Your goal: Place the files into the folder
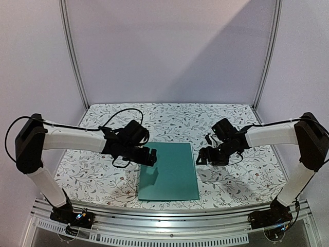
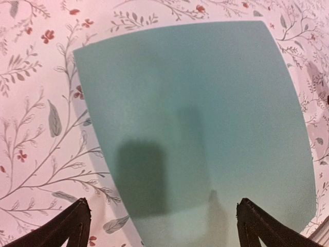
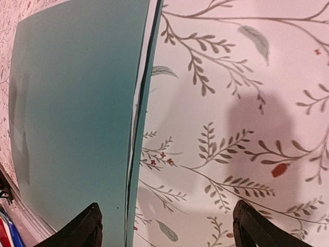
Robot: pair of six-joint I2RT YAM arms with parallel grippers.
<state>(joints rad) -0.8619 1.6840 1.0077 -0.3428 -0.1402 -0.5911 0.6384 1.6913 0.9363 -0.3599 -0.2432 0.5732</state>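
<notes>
Left end effector [image 1: 150, 157]: fingers spread wide with nothing between them, poised above the left edge of the folder [image 1: 172, 172], toward its far corner.

Right end effector [image 1: 201, 157]: fingers also spread and empty, low over the counter [image 1: 236, 180] just beside the folder's right edge.

Neither touches the folder as far as the views show. The flanking positions suggest each arm is placed to tend one side of the cover.

The folder lies flat and shut on the counter, midway between the arms. Along its right edge the two covers sit slightly apart, and a thin white strip shows between them. This is judged to be the files [image 3: 148, 51], lodged inside. How many sheets there are cannot be told. No loose sheets are seen around the folder. The task is judged near or at completion.
</notes>
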